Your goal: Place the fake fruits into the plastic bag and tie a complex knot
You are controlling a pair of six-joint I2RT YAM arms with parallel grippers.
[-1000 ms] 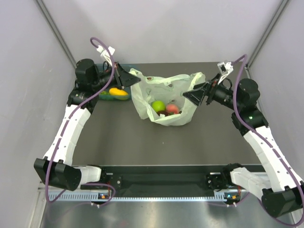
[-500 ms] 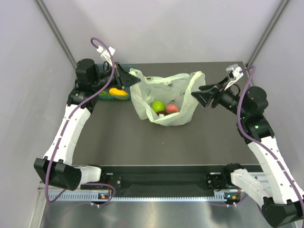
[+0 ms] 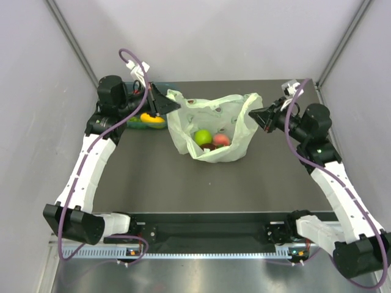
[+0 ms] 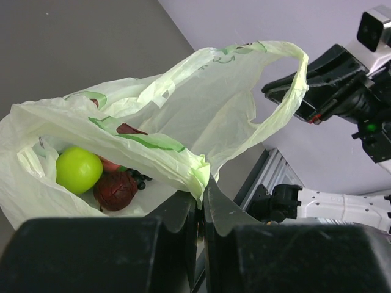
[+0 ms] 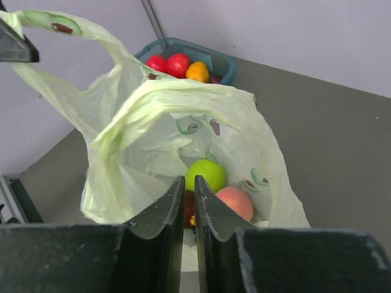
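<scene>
**Layout.** The counter [image 3: 153,177] carries the bag [image 3: 211,108] at the middle of the far edge, mouth open and upright. The tub [image 5: 221,63] sits in the far-left corner.

**Grippers.** The left gripper [image 4: 200,190] pinches the bag's left rim, with green film caught between its tips. The right gripper [image 3: 252,113] has its tips nearly pressed together, and nothing shows in the thin slit between them. It sits at the right handle [image 4: 299,70]. Whether it touches that loop cannot be told.

**Fruits.** Inside the bag lie 1 green apple [image 3: 203,136], 1 peach [image 3: 222,140] and 1 dark fruit [image 4: 115,189]. The tub holds at least 1 mango [image 3: 151,118], 2 red apples [image 5: 168,63], 1 orange and 1 dark fruit.

**Change.** 1 second ago the right gripper hung beside the bag's right wall. It then drew back toward the right edge, and now stands nearer the far edge, level with the handle. The left gripper and the bag have held position.

**Meaning.** The right arm appears to be lining up on the handle. Loading is incomplete while at least 5 fruits remain in the tub, and tying has not begun.
</scene>
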